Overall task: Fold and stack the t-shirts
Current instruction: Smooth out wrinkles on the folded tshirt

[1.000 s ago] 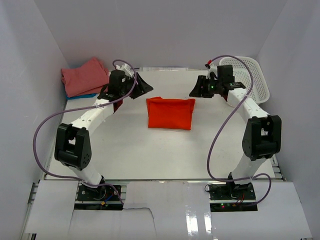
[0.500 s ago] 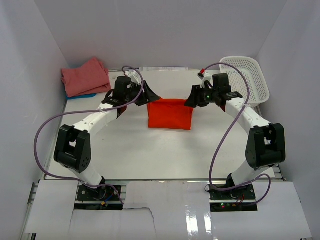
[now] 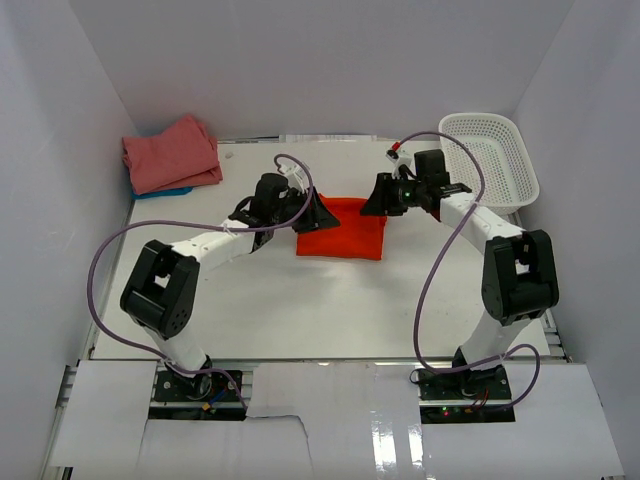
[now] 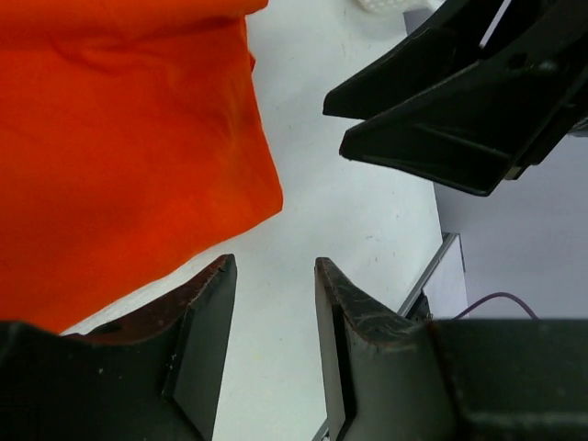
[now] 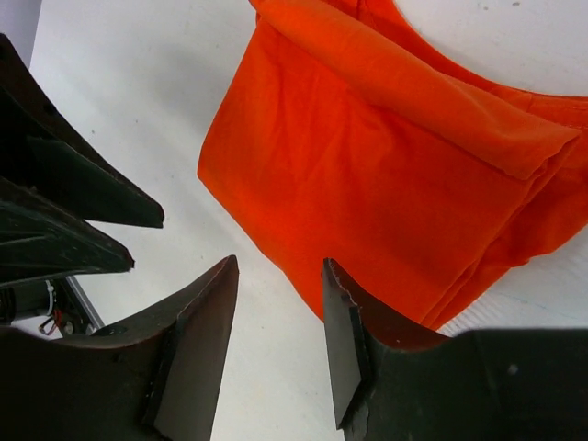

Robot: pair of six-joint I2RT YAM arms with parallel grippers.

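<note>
The bright orange-red t-shirt (image 3: pixel 340 230) lies folded into a rectangle at the middle of the table. It also shows in the left wrist view (image 4: pixel 119 138) and the right wrist view (image 5: pixel 395 165). My left gripper (image 3: pixel 322 212) is open and empty at the shirt's far left corner, its jaws over the cloth. My right gripper (image 3: pixel 370 200) is open and empty at the far right corner (image 5: pixel 278 271). The two grippers face each other closely. The salmon-pink t-shirt (image 3: pixel 170 152) lies folded at the back left on the blue t-shirt (image 3: pixel 160 192), which only peeks out.
A white mesh basket (image 3: pixel 495 155) stands at the back right, beside the right arm. White walls enclose the table on three sides. Purple cables loop off both arms. The right gripper's fingers (image 4: pixel 459 101) show in the left wrist view.
Both grippers have moved inward and down from the back corners to the orange-red shirt's far edge, ending close together. The shirt has not moved.
</note>
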